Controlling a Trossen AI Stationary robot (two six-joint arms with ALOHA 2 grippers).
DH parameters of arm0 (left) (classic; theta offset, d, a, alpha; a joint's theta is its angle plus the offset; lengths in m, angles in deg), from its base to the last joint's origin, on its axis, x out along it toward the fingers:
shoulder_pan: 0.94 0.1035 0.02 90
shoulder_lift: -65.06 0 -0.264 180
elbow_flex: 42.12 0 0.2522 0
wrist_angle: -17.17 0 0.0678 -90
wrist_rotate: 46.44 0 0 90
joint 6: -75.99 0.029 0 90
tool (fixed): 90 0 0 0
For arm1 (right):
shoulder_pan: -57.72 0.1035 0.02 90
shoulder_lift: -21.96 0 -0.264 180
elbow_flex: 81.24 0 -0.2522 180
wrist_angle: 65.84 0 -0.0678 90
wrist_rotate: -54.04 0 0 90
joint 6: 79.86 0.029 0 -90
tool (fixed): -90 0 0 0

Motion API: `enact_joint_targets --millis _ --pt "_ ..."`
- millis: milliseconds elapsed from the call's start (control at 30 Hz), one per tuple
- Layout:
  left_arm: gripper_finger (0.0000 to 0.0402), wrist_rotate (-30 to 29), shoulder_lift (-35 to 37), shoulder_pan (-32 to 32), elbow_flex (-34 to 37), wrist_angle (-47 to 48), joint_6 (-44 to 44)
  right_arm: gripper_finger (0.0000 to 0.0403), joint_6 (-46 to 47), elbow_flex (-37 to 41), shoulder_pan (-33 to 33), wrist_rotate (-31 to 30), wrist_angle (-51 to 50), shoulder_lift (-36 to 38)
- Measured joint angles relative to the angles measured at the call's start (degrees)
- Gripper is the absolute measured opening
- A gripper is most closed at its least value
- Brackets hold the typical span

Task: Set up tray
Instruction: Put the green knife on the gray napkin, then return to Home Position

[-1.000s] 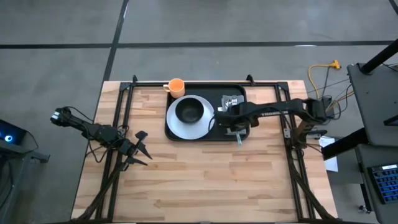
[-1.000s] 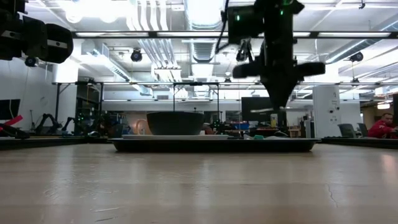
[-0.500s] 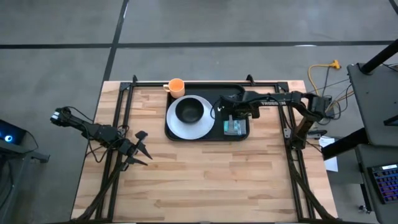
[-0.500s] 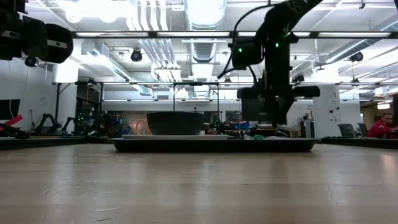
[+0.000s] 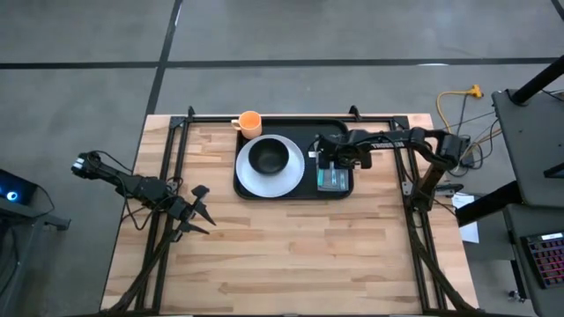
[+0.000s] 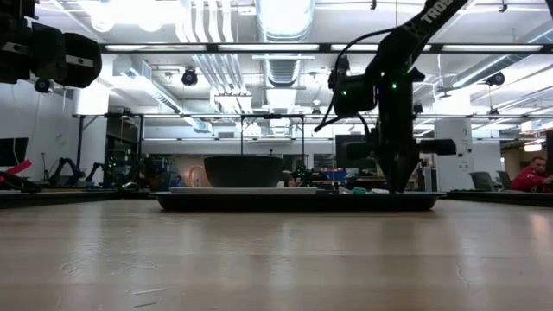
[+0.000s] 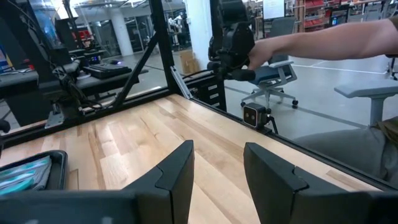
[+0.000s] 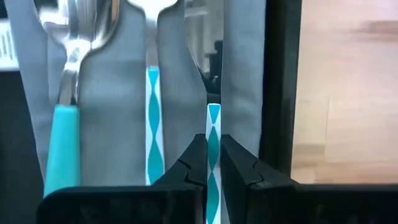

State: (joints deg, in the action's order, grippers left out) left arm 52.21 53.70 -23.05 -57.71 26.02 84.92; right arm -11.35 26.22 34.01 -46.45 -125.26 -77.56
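The black tray [image 5: 291,195] lies on the far middle of the table. It carries a white plate [image 5: 284,179] with a black bowl [image 5: 268,157], and on its right part a grey napkin [image 5: 333,181]. On the napkin [image 8: 118,112] lie a teal-handled spoon [image 8: 62,137] and a fork [image 8: 152,124] with a teal-and-white handle. My right gripper [image 5: 328,167] is low over the napkin, shut on a third piece of cutlery. My left gripper [image 5: 198,214] waits open over the table's left side. My right gripper [image 8: 213,155] pinches the teal-and-white handle [image 8: 213,121] of the third piece of cutlery between its two fingertips [image 8: 193,162]. The fingers come from above, pointing down, and close across the handle's width. The handle runs beside the fork's, over the napkin; whether it rests there I cannot tell.
An orange cup [image 5: 250,121] stands in the tray's far left corner. The tray's right rim [image 8: 280,93] runs close beside the held handle. Bare wood stretches across the near half of the table [image 5: 291,255]. A person's arm [image 7: 323,43] shows beyond the table.
My right gripper has come down from well above the tray to just over the napkin, moving slightly toward the far edge. It has also tipped from slanting toward the near edge to pointing straight down, which has uncovered the napkin in the high view.
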Motion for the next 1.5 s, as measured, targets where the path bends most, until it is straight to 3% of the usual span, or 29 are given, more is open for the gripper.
enact_joint_targets --millis 367,767,1067,1367,1500 --pt "0.0122 0.00 0.00 0.00 0.00 0.00 0.00 0.0016 -0.15 2.34 -1.22 -1.31 3.29 0.02" --pt "0.0122 0.01 0.02 0.01 0.00 -0.02 -0.01 0.0096 -0.38 0.82 -1.24 -1.80 0.70 0.02" --pt "0.0122 0.00 0.02 0.00 0.00 -0.02 -0.01 0.0125 -1.53 -5.95 -1.19 -4.82 -9.70 0.04" --pt "0.0122 0.00 0.02 0.00 0.00 -0.02 0.00 0.0124 -6.04 -14.03 -0.07 -4.21 -9.42 0.04" --pt "0.0122 0.00 0.02 0.00 0.00 0.00 -0.02 0.0118 -7.38 -16.31 1.00 -7.55 -8.26 0.15"
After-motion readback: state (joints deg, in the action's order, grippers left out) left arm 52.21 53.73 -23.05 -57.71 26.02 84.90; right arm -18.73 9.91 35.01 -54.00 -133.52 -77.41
